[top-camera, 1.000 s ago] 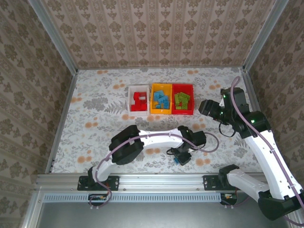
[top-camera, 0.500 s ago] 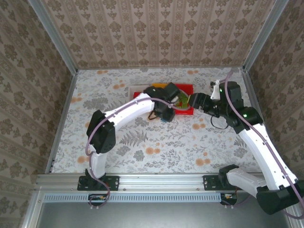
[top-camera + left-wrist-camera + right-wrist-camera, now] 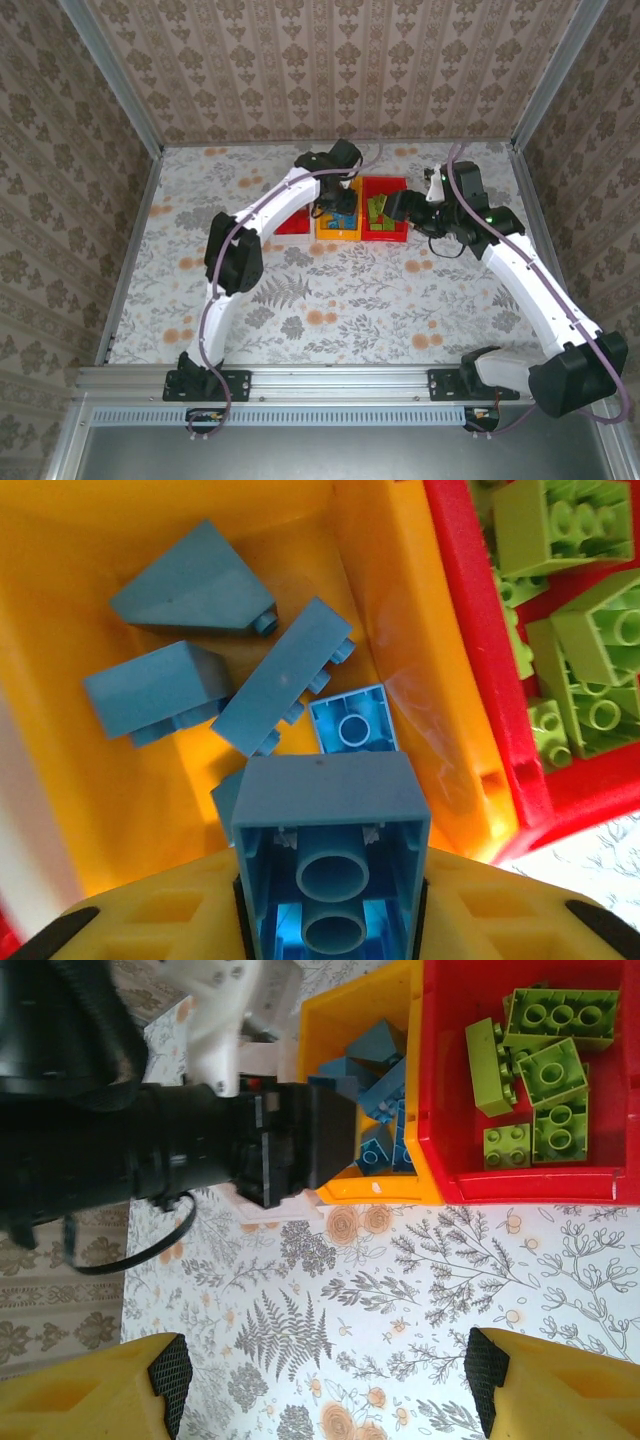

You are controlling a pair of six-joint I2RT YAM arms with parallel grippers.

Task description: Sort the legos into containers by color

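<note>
Blue lego, pinched in left claw, newly over yellow-orange bin; right claw spread.

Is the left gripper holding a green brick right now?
No, the left gripper grips a blue brick between its fingers, above the yellow-orange bin that holds other blue bricks.

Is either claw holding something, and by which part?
The left gripper pinches a blue lego by its two long sides; the right gripper holds nothing.

The left arm and right arm were white with black joints, lilac cables, yellow fingers and black pads.
</note>
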